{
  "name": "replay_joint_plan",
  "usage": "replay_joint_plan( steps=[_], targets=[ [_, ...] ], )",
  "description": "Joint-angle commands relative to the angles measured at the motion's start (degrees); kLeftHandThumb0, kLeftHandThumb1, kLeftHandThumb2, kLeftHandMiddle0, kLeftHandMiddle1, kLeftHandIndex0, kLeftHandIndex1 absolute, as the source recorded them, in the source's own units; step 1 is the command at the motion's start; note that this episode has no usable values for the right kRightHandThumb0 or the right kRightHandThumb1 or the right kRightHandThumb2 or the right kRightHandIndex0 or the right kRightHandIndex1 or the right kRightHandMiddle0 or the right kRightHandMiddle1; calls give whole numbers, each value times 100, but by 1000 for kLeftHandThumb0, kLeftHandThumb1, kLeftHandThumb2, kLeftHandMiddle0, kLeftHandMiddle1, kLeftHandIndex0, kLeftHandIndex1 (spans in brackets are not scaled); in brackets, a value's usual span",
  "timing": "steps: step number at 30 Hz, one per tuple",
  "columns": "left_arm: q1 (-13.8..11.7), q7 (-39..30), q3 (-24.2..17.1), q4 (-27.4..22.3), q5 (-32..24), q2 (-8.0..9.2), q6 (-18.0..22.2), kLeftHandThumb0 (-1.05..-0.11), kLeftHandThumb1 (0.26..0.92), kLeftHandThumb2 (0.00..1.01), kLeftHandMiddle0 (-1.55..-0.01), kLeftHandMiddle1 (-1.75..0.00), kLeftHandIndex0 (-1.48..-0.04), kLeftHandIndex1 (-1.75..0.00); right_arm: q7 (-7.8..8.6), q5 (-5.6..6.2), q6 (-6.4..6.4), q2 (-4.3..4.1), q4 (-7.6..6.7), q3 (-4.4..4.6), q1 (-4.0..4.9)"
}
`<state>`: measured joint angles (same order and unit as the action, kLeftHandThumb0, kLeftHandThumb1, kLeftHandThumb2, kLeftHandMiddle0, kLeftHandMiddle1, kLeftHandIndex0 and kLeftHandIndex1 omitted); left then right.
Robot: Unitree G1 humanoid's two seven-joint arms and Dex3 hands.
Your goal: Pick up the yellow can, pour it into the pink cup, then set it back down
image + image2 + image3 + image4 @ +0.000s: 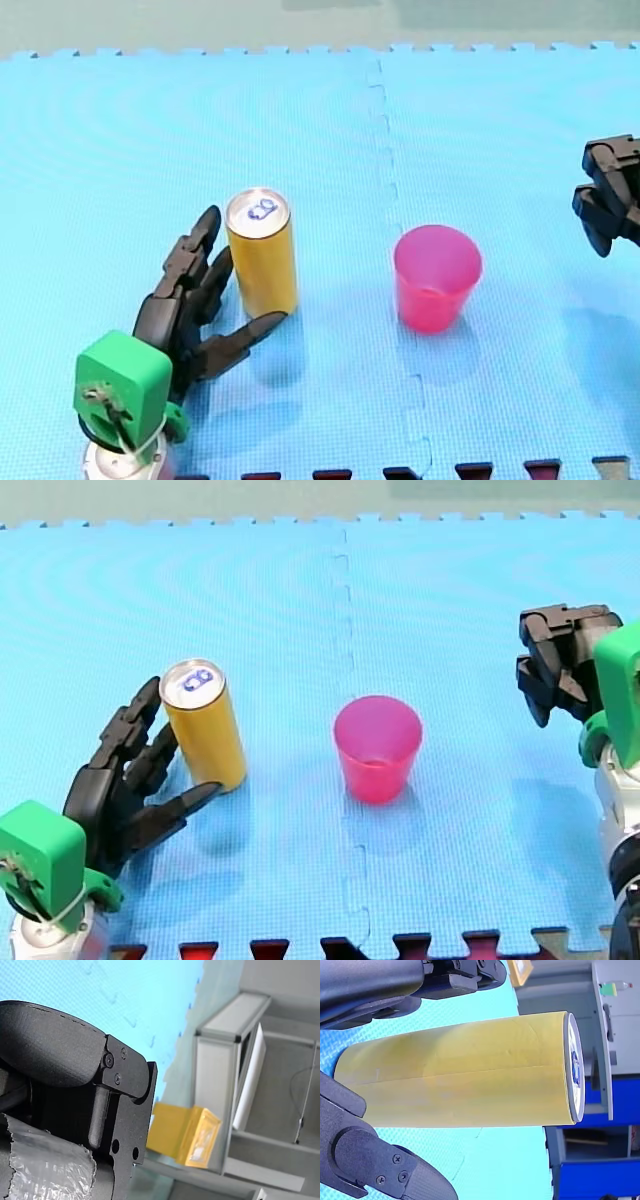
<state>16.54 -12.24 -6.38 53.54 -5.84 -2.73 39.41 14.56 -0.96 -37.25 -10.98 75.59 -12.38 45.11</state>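
A yellow can (262, 260) stands upright on the blue foam mat (330, 140), left of centre. My left hand (232, 275) is open around it: two fingers (195, 250) reach along its left side and the thumb tip (262, 325) lies at its base in front. In the second wrist view the can (460, 1077) sits between these dark fingers (370, 1165), with mat visible in the gaps. The pink cup (436, 277) stands upright to the can's right, a hand's width away. My right hand (555, 665) is shut at the right edge, well clear of the cup.
A jigsaw seam (385, 150) runs front to back between can and cup. The mat's front edge carries dark and red tabs (400, 472). In the first wrist view a grey frame (215, 1085) and a yellow box (182, 1132) stand beyond the mat.
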Motion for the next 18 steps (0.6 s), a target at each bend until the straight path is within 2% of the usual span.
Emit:
replay_joint_plan(
  steps=[1, 11, 18],
  targets=[
    [-16, -7, -8, -37, -15, 27, -38, -421, 646, 3, -177, 0, -121, 0, 6, 6, -6, -27, -3, -3, 15],
    [-65, 78, 8, -171, 34, 43, -99, -395, 655, 3, -178, -1, -122, -1, -10, -2, -29, 1, -5, 6, -9],
    [-36, 125, 17, -180, 59, 52, -72, -386, 661, 3, -184, -3, -126, -2, 24, 28, -13, 4, -4, -21, -18]
  ],
)
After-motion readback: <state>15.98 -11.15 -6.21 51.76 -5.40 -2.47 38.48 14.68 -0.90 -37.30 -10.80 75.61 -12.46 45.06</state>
